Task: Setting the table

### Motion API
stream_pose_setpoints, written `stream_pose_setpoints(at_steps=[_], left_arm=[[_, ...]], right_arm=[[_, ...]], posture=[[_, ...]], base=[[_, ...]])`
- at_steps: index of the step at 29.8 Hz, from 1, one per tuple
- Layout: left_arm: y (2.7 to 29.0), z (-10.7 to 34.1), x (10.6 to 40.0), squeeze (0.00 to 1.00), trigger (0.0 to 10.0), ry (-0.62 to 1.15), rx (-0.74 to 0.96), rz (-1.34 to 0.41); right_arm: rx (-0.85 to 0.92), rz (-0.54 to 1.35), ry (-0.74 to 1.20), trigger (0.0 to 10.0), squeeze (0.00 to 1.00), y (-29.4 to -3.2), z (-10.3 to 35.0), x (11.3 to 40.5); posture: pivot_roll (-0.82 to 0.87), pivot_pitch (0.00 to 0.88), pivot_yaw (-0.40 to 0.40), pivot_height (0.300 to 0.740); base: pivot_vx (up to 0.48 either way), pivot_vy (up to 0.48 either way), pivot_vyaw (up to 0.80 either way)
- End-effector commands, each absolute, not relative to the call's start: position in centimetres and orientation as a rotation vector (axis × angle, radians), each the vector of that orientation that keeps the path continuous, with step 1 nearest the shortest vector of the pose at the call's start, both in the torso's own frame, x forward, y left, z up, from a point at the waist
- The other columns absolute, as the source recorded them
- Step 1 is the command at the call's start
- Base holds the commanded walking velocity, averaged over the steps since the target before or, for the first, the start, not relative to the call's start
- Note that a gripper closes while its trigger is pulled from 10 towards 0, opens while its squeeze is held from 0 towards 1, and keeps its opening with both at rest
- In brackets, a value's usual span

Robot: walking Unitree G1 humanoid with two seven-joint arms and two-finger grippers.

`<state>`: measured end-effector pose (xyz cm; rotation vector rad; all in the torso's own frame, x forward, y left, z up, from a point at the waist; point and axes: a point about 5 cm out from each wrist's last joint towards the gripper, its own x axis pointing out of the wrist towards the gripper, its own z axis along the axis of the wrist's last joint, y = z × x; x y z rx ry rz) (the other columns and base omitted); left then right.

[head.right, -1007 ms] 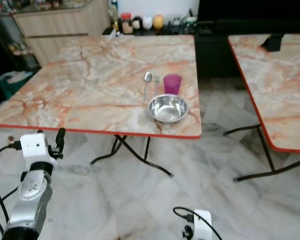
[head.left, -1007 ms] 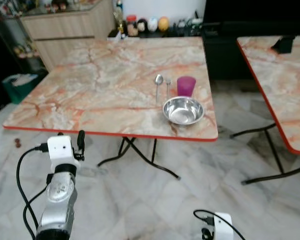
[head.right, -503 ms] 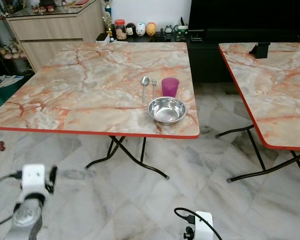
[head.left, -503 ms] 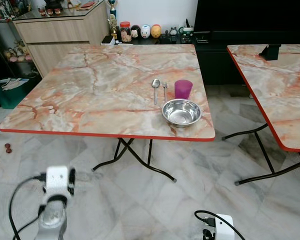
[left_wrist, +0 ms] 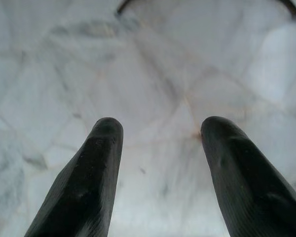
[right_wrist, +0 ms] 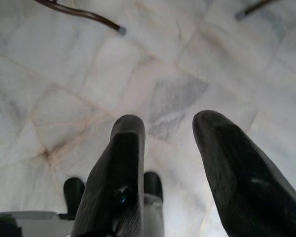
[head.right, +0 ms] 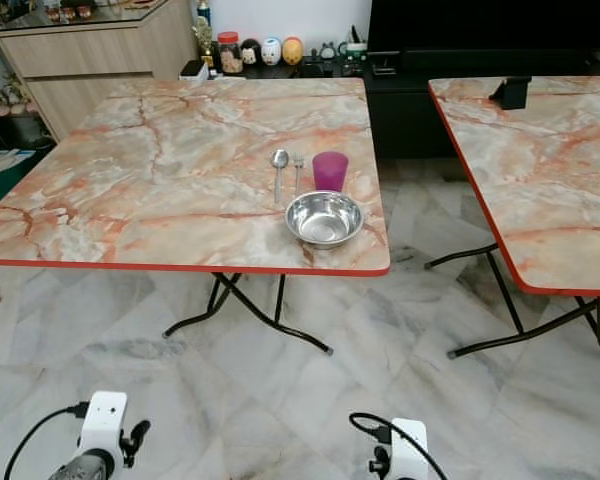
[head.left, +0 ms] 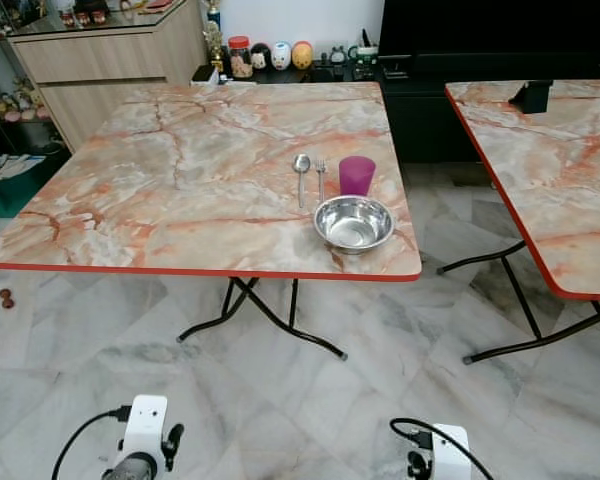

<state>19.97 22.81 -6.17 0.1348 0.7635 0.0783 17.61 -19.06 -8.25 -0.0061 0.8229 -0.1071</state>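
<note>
Bowl, fork and spoon beside purple cup (head.left: 357, 175)

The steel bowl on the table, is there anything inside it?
The steel bowl looks empty; its shiny bottom shows bare. Whatever lies under it is hidden. Behind it stand a purple cup, a fork and a spoon.

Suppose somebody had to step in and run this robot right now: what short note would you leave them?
Left pincer: open, holds nothing, hanging low over the marble floor.
Right pincer: open, holds nothing, also low over the floor.
On the near table, by its front right corner: steel bowl, with the purple cup just behind it, and the spoon and fork side by side to the cup's left.
Done: one place looks laid.
Left: possibly more places; no other tableware is on this table. The robot stands back from the table.
</note>
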Motion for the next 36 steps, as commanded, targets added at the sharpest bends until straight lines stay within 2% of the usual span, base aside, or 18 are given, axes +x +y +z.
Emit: stream_pose_setpoints(at_steps=[1,7,9,11,13,16,17,21,22,25,29,36], left_arm=[[23.0,-7.2,18.4,0.00,10.0,0.841,0.116,0.077],[22.9,-7.7,17.6,0.00,10.0,0.888,0.083,0.097],[22.9,-7.9,17.2,0.00,10.0,0.899,0.078,0.101],[23.1,-8.1,16.7,0.00,10.0,0.904,0.040,0.136],[23.3,-8.1,16.5,0.00,10.0,0.901,0.013,0.167],[23.4,-8.1,16.4,0.00,10.0,0.901,0.008,0.172],[23.9,-8.4,15.6,0.00,10.0,0.924,0.013,0.189],[24.1,-8.4,15.3,0.00,10.0,0.932,0.014,0.196],[24.4,-8.5,14.9,0.00,10.0,0.933,0.009,0.216],[24.5,-8.5,14.9,0.00,10.0,0.932,0.005,0.223],[24.5,-8.5,14.9,0.00,10.0,0.925,-0.003,0.232],[24.2,-8.5,15.0,0.00,10.0,0.921,-0.014,0.235]], right_arm=[[-0.049,-0.064,0.790,10.0,0.00,-18.9,-8.0,17.9],[-0.062,-0.051,0.762,10.0,0.00,-18.8,-7.8,18.1],[-0.062,-0.051,0.677,10.0,0.00,-19.0,-6.6,20.2],[-0.097,-0.045,0.529,10.0,0.00,-19.5,-3.5,24.6],[-0.144,-0.037,0.491,10.0,0.00,-19.6,-2.7,25.6],[-0.154,-0.036,0.485,10.0,0.00,-19.6,-2.6,25.8],[-0.200,-0.030,0.301,10.0,0.00,-19.2,-0.4,27.2],[-0.153,-0.032,0.281,10.0,0.00,-19.0,0.0,27.7],[-0.140,-0.013,0.143,10.0,0.00,-18.6,2.1,29.1],[-0.132,-0.006,0.090,10.0,0.00,-18.5,2.8,29.5],[-0.086,-0.004,0.020,10.0,0.00,-17.7,6.1,32.4],[-0.089,0.001,-0.083,10.0,0.00,-17.8,8.2,33.2]], posture=[[-0.04,0.000,0.061,0.740],[-0.04,0.000,0.060,0.740],[-0.04,0.000,0.062,0.740],[-0.04,0.000,0.067,0.740],[-0.04,0.000,0.067,0.740],[-0.04,0.000,0.067,0.740],[-0.04,0.000,0.070,0.740],[-0.04,0.000,0.069,0.740],[-0.03,0.000,0.068,0.740],[-0.03,0.000,0.068,0.740],[-0.03,0.000,0.067,0.740],[-0.04,0.000,0.065,0.740]], base=[[0.000,0.000,0.00],[0.000,0.000,0.00],[0.000,0.000,0.00],[0.000,0.000,0.00],[0.000,0.000,0.00],[0.000,0.000,0.00],[0.000,0.000,0.00],[0.000,0.000,0.00],[0.000,0.000,0.00],[0.000,0.000,0.00],[0.000,0.000,0.00],[0.000,0.000,0.00]])
